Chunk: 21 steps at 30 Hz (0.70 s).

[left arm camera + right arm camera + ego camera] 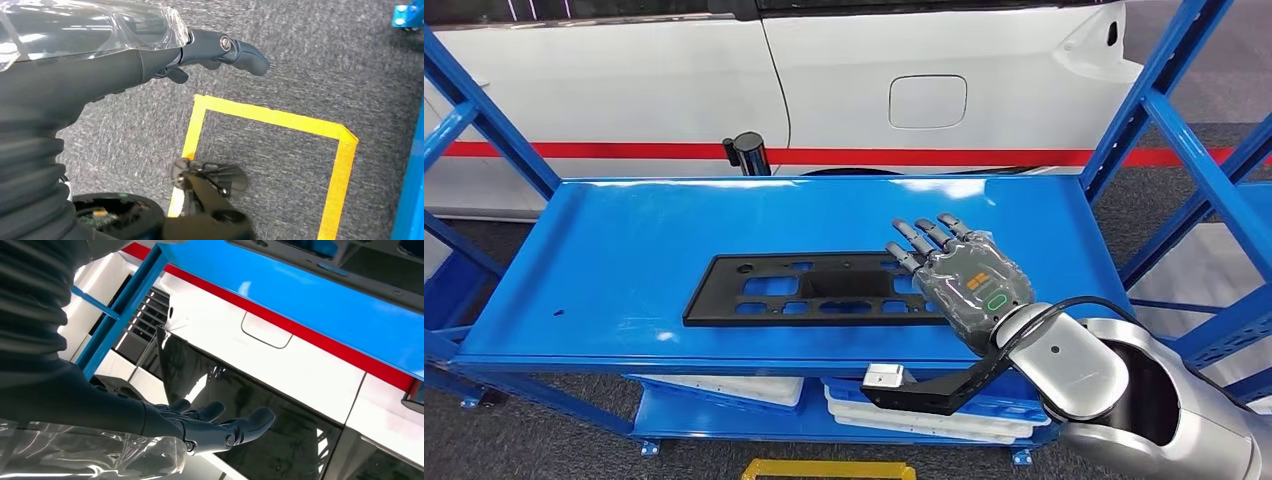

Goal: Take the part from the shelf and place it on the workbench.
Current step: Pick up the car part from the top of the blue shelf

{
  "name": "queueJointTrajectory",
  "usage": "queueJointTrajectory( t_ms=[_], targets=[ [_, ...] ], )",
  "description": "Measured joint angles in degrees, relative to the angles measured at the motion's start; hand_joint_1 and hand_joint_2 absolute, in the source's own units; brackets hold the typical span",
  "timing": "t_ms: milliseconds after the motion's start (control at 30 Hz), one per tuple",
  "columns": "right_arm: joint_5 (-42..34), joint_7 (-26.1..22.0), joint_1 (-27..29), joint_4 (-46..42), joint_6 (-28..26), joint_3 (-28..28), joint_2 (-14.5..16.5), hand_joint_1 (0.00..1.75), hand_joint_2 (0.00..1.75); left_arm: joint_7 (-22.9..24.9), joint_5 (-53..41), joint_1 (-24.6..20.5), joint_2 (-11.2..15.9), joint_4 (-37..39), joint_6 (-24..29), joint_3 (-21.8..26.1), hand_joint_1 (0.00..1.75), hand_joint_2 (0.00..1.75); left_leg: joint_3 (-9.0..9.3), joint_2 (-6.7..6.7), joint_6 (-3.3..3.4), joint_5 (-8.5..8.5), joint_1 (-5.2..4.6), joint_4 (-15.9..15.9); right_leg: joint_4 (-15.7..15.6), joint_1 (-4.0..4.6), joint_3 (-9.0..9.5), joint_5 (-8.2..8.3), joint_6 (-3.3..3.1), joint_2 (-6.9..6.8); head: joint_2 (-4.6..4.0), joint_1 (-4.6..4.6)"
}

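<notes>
A flat black plastic part (814,290) with several cut-outs lies lengthwise on the blue shelf (624,260). My right hand (959,275) hovers over the part's right end, palm down, fingers stretched out and apart, holding nothing. The right wrist view shows those fingers (220,432) spread in the air with the white car's side beyond. My left hand (150,55) hangs over the grey carpet with its fingers loosely extended and nothing in them.
A white car (844,90) with a red stripe stands close behind the shelf. Blue uprights (1144,110) frame the shelf on both sides. White trays (924,415) sit on the lower level. Yellow tape (280,120) marks the carpet.
</notes>
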Motion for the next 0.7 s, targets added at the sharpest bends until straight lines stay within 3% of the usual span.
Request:
queueJointTrajectory(
  t_ms=[33,67,100,167,233,333,400,433,533,567,600,633,700],
  targets=[
    [0.0,0.0,0.0,0.1,0.0,0.0,0.0,0.00,1.75,0.0,0.0,0.0,0.0,0.0,0.0,0.0,0.00,1.75,-1.56,0.00,-0.07,-1.11,0.01,3.4,0.0,0.03,-0.08,0.03,-0.05,0.00,0.00,0.00],
    [0.0,0.0,0.0,0.1,0.0,0.1,0.0,0.00,1.75,0.0,0.1,0.1,0.0,0.0,0.1,0.0,0.00,1.75,-2.15,0.00,-0.04,-1.15,0.01,4.6,0.0,0.05,-0.12,0.06,-0.08,0.00,0.00,0.00],
    [0.0,0.0,0.0,0.2,0.0,0.2,0.0,0.00,1.75,0.0,0.1,0.1,0.0,0.0,0.1,0.0,0.00,1.75,-1.53,-0.01,0.08,-0.08,0.00,3.4,0.0,0.07,-0.11,0.07,-0.09,0.02,0.00,0.00],
    [0.0,0.0,0.0,0.3,-0.1,0.4,0.0,0.00,1.75,0.0,0.1,0.0,0.0,0.0,0.1,0.0,0.00,1.75,2.73,-0.02,0.64,3.91,-0.08,-5.1,0.0,0.10,0.02,0.09,-0.07,0.06,0.00,0.00],
    [0.0,0.0,-0.1,0.3,-0.4,0.4,0.0,0.00,1.75,-0.1,0.1,-0.1,0.0,0.0,0.1,0.0,0.00,1.75,6.25,0.00,1.21,6.45,-0.38,-12.5,0.1,0.27,-0.02,0.13,0.17,0.09,0.00,0.02],
    [0.0,0.0,-0.1,0.3,-0.7,0.5,0.0,0.00,1.75,-0.2,0.1,0.0,0.0,0.0,0.1,0.0,0.00,1.75,6.78,0.03,1.76,7.01,-0.63,-14.2,0.0,0.27,-0.21,0.32,0.99,0.06,0.00,0.04],
    [0.0,0.0,-0.2,0.4,-0.9,0.5,0.0,0.00,1.75,-0.2,0.1,0.0,0.0,0.0,0.2,0.0,0.00,1.75,6.92,0.07,2.35,7.50,-0.39,-14.6,1.1,0.21,-0.66,-0.69,1.51,0.04,0.00,0.10],
    [0.1,0.0,-0.2,0.4,-1.0,0.5,0.0,0.00,1.75,-0.2,0.1,-0.1,0.0,0.0,0.2,0.0,0.00,1.75,6.98,0.11,2.60,7.71,-0.23,-14.8,3.5,0.19,-1.65,-2.32,1.69,0.04,0.00,0.15],
    [0.1,0.0,-0.1,0.6,-1.1,0.7,0.0,0.00,1.75,-0.2,0.1,0.0,0.0,0.0,0.2,0.0,0.00,1.75,6.78,0.18,2.87,7.87,-0.17,-14.8,15.8,0.04,-6.83,-8.32,2.08,0.02,0.00,0.25],
    [0.1,0.0,-0.1,0.7,-1.2,0.8,0.0,0.00,1.75,-0.2,0.1,0.0,0.0,0.0,0.2,0.0,0.00,1.75,6.75,0.19,2.88,7.88,-0.17,-14.7,17.8,-0.03,-7.66,-8.72,2.18,0.02,0.00,0.25],
    [0.0,0.0,0.0,0.7,-1.2,0.8,0.0,0.00,1.75,-0.2,0.1,0.0,0.0,0.0,0.3,0.0,0.00,1.75,6.75,0.18,2.86,7.87,-0.14,-14.7,17.4,-0.12,-7.30,-7.93,2.24,0.02,0.00,0.26],
    [0.0,0.0,0.0,0.8,-1.3,0.8,0.0,0.00,1.75,-0.2,0.1,0.0,0.0,0.0,0.3,0.0,0.00,1.75,6.79,0.15,2.81,7.84,-0.10,-14.6,14.5,-0.22,-5.77,-6.16,2.27,0.01,0.00,0.26],
    [0.0,0.0,0.0,0.8,-1.4,0.8,0.0,0.00,1.75,-0.2,0.1,0.0,0.0,0.0,0.3,0.0,0.00,1.75,6.77,0.05,2.44,7.64,-0.17,-14.3,5.6,-0.35,-1.29,-2.33,2.30,-0.02,0.00,0.26]
  ],
)
